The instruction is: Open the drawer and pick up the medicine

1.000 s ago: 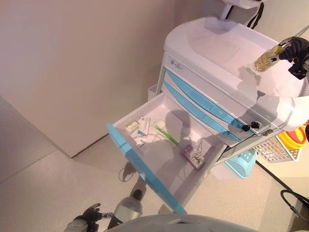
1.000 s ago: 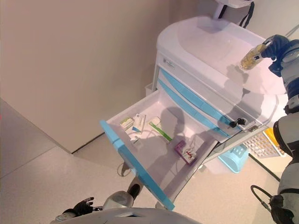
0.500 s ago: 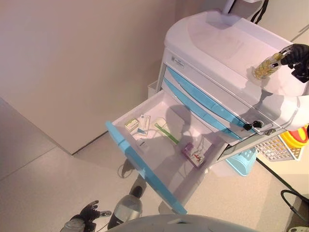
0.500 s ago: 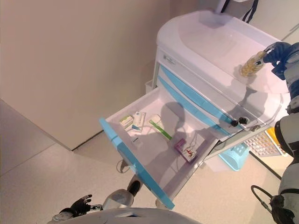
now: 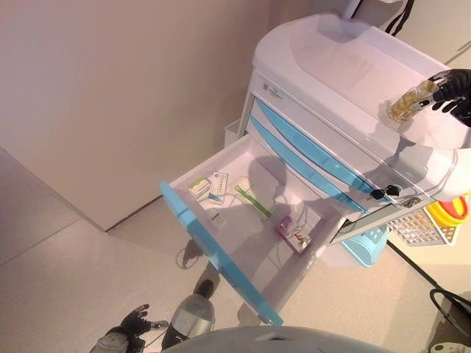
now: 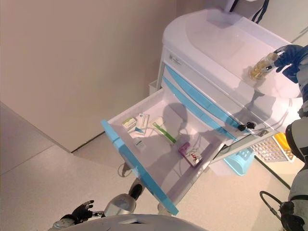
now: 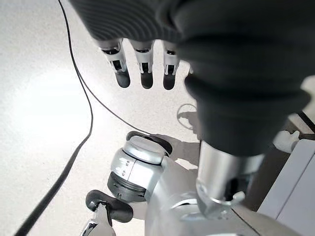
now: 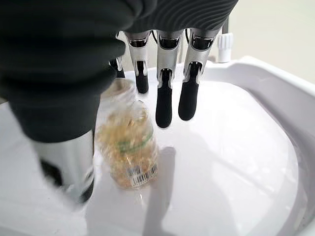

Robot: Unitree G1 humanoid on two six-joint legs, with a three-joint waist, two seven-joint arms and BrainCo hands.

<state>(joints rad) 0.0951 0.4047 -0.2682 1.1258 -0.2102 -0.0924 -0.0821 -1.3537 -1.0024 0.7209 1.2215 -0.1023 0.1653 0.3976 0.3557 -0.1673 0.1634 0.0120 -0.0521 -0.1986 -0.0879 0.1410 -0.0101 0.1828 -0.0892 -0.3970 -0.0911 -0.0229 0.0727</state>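
The white cart's [image 5: 331, 51] bottom drawer [image 5: 221, 254] with a blue front is pulled out, open. Inside lie small medicine boxes [image 5: 210, 185], a green-striped pack [image 5: 252, 200] and a purple box [image 5: 292, 234]. A clear bottle of yellow capsules [image 5: 407, 104] rests on the cart's top near the right edge, also in the right wrist view [image 8: 127, 142]. My right hand [image 5: 450, 84] is at the bottle's cap end, fingers [image 8: 164, 93] straight, the bottle between thumb and fingers. My left hand [image 5: 135, 322] hangs low by the floor, fingers [image 7: 142, 66] straight, holding nothing.
A beige wall [image 5: 110, 88] stands left of the cart. A light blue basket [image 5: 366, 245] and a white mesh basket [image 5: 423, 226] hang on the right side of the cart, with a yellow thing [image 5: 449, 209] beside them. Two closed blue-fronted drawers [image 5: 309, 151] sit above the open one.
My right hand has brought the capsule bottle down from above the cart onto its top, and its fingers have straightened. The drawer stays open. The left hand has not moved.
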